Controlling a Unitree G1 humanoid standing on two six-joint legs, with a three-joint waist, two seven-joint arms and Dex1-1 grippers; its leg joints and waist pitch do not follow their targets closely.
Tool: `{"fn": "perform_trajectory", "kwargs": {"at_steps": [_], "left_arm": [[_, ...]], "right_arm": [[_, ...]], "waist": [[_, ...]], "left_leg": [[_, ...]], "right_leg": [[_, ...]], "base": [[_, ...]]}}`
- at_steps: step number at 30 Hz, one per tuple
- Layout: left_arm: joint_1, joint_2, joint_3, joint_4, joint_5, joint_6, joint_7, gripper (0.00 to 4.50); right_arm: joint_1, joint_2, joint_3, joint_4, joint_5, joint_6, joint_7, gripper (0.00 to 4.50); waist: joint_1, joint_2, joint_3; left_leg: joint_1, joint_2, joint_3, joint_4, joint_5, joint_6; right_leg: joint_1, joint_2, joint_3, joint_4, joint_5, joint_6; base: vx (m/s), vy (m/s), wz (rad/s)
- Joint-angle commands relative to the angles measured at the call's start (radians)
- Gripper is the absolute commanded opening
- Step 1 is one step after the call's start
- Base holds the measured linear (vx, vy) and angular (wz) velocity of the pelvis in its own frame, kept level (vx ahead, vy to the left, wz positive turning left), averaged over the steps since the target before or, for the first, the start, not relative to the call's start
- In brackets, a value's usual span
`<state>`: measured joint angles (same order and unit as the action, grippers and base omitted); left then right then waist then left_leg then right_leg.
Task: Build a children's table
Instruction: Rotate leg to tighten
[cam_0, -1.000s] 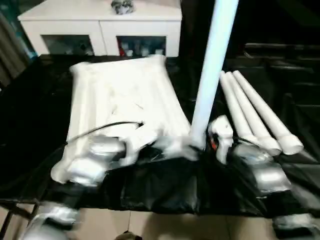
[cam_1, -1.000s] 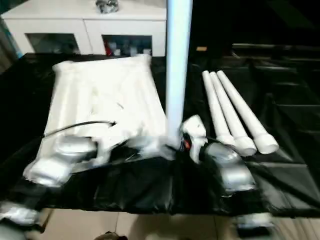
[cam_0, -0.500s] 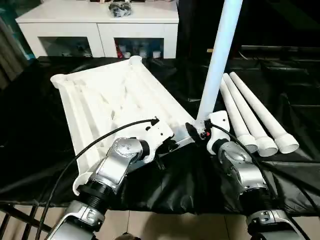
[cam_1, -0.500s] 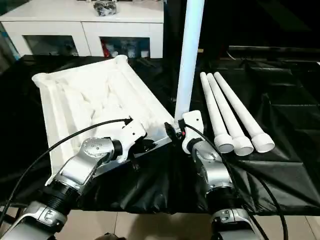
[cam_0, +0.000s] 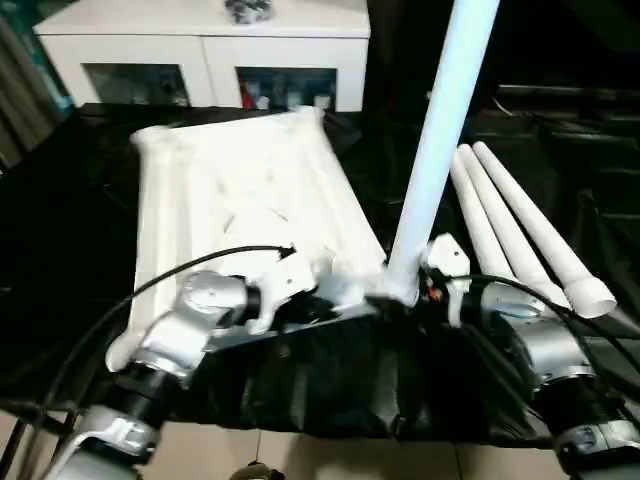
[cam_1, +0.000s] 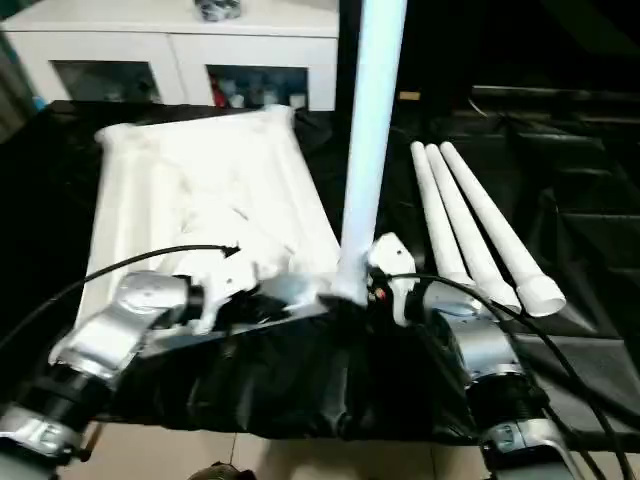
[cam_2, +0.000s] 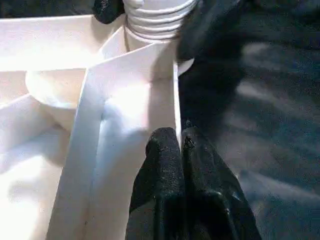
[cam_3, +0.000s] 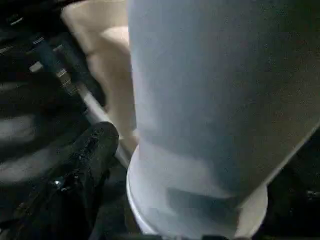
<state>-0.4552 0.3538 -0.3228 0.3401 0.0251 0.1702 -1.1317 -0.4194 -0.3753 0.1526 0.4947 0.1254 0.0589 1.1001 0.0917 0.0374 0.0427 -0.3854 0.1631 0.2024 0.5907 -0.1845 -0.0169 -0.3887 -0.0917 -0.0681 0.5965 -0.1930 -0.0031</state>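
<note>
children's table top: white square, lying ribbed underside up on the black-covered table, centre-left of the head views, its near corner at the black sheet's front edge. upright leg: long white tapered, rising toward 12 o'clock from that near corner, threaded end at the corner socket (threads visible in the left wrist view above the socket). three spare legs: white, lying side by side at 3 o'clock of the top, wide ends toward the robot. left claw: both black fingers pressed together on the thin white rim wall at the corner, gripping the top. right claw: at the base of the upright leg, one black finger showing beside the leg's wide end; whether it clamps the leg cannot be told. white cabinet: glass doors, behind the table at 11 o'clock.
</note>
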Motion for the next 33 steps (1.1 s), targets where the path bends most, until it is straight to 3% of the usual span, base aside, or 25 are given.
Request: {"fn": "perform_trajectory", "kwargs": {"at_steps": [1, 3, 9, 15, 18, 19, 20, 23, 26, 28, 31, 32, 33], "left_arm": [[0.0, -0.011, -0.031, -0.01, -0.013, -0.014, -0.025, 0.0], [-0.002, 0.008, -0.03, -0.007, -0.025, -0.017, -0.047, 0.0], [-0.006, 0.026, -0.029, -0.001, -0.034, -0.018, -0.075, 0.0], [-0.004, 0.029, -0.023, 0.001, -0.032, -0.017, -0.079, 0.0], [-0.007, -0.006, -0.022, 0.013, -0.005, 0.006, 0.01, 0.0], [-0.012, -0.031, -0.021, 0.026, 0.014, 0.02, 0.069, 0.0], [-0.016, -0.069, -0.018, 0.034, 0.027, 0.041, 0.131, 0.0], [-0.017, -0.094, -0.016, 0.037, 0.034, 0.054, 0.167, 0.0], [-0.042, -0.231, -0.006, 0.069, 0.049, 0.112, 0.329, 0.0], [-0.053, -0.275, -0.008, 0.082, 0.055, 0.123, 0.379, 0.0], [-0.057, -0.29, -0.015, 0.086, 0.062, 0.122, 0.395, 0.0], [-0.056, -0.291, -0.019, 0.085, 0.064, 0.121, 0.392, 0.0], [-0.052, -0.286, -0.026, 0.077, 0.07, 0.113, 0.38, 0.0]], "right_arm": [[0.002, 0.008, 0.052, -0.041, 0.021, 0.004, 0.076, 3.61], [-0.008, -0.011, 0.066, -0.042, 0.03, 0.018, 0.13, 3.49], [-0.017, -0.024, 0.081, -0.047, 0.036, 0.03, 0.185, 2.86], [-0.006, -0.007, 0.078, -0.05, 0.04, 0.035, 0.181, 2.74], [0.001, 0.053, 0.045, -0.015, 0.012, 0.017, 0.028, 2.73], [-0.002, 0.087, 0.028, 0.014, -0.008, 0.023, -0.073, 2.73], [-0.008, 0.133, 0.002, 0.053, -0.033, 0.016, -0.212, 2.73], [-0.012, 0.162, -0.014, 0.077, -0.049, 0.013, -0.298, 2.72], [-0.015, 0.295, -0.068, 0.109, -0.051, 0.053, -0.552, 2.72], [-0.017, 0.341, -0.068, 0.106, -0.063, 0.063, -0.621, 2.72], [-0.02, 0.363, -0.065, 0.102, -0.071, 0.053, -0.643, 2.72], [-0.022, 0.37, -0.066, 0.103, -0.071, 0.044, -0.647, 3.28], [-0.026, 0.375, -0.079, 0.106, -0.06, 0.042, -0.647, 3.42]], "waist": [[0.001, -0.004, -0.053], [0.001, -0.006, -0.053], [0.003, -0.01, -0.058], [0.005, -0.008, -0.058], [0.002, -0.008, -0.055], [-0.004, -0.006, -0.052], [-0.007, -0.004, -0.05], [-0.016, -0.007, -0.043], [-0.026, -0.006, -0.039], [-0.027, -0.003, -0.041], [-0.03, -0.004, -0.043], [-0.033, -0.003, -0.043], [-0.033, -0.003, -0.043]], "left_leg": [[0.03, 0.081, -0.033, -0.08, -0.269, 0.039], [0.027, 0.08, -0.034, -0.081, -0.269, 0.032], [0.023, 0.078, -0.033, -0.076, -0.214, 0.052], [0.023, 0.079, -0.033, -0.074, -0.202, 0.059], [0.024, 0.08, -0.033, -0.078, -0.222, 0.044], [0.026, 0.078, -0.034, -0.081, -0.249, 0.025], [0.029, 0.076, -0.038, -0.083, -0.287, 0.003], [0.035, 0.074, -0.044, -0.089, -0.369, -0.034], [0.043, 0.071, -0.049, -0.092, -0.429, -0.058], [0.044, 0.07, -0.052, -0.092, -0.436, -0.058], [0.036, 0.07, -0.052, -0.096, -0.426, -0.044], [0.032, 0.07, -0.052, -0.098, -0.424, -0.041], [0.032, 0.07, -0.052, -0.098, -0.423, -0.039]], "right_leg": [[0.03, -0.069, 0.049, -0.066, -0.199, -0.253], [0.032, -0.069, 0.049, -0.064, -0.193, -0.252], [0.035, -0.072, 0.048, -0.058, -0.132, -0.267], [0.036, -0.072, 0.047, -0.056, -0.131, -0.27], [0.032, -0.073, 0.049, -0.06, -0.162, -0.265], [0.028, -0.073, 0.051, -0.065, -0.202, -0.259], [0.029, -0.077, 0.051, -0.072, -0.268, -0.245], [0.023, -0.08, 0.051, -0.089, -0.417, -0.191], [0.016, -0.078, 0.051, -0.101, -0.502, -0.155], [0.013, -0.078, 0.051, -0.105, -0.508, -0.141], [0.017, -0.076, 0.051, -0.103, -0.454, -0.137], [0.019, -0.075, 0.051, -0.102, -0.443, -0.138], [0.019, -0.075, 0.051, -0.102, -0.44, -0.138]], "base": [[0.0, 0.0, 0.0], [0.0, 0.0, 0.0], [0.0, 0.0, 0.0], [0.0, 0.0, 0.0], [0.0, 0.0, 0.0], [0.0, 0.0, 0.0], [0.0, 0.0, 0.0], [0.0, 0.0, 0.0], [0.0, 0.0, 0.0], [0.0, 0.0, 0.0], [0.0, 0.0, 0.0], [0.0, 0.0, 0.0], [0.0, 0.0, 0.0]]}}
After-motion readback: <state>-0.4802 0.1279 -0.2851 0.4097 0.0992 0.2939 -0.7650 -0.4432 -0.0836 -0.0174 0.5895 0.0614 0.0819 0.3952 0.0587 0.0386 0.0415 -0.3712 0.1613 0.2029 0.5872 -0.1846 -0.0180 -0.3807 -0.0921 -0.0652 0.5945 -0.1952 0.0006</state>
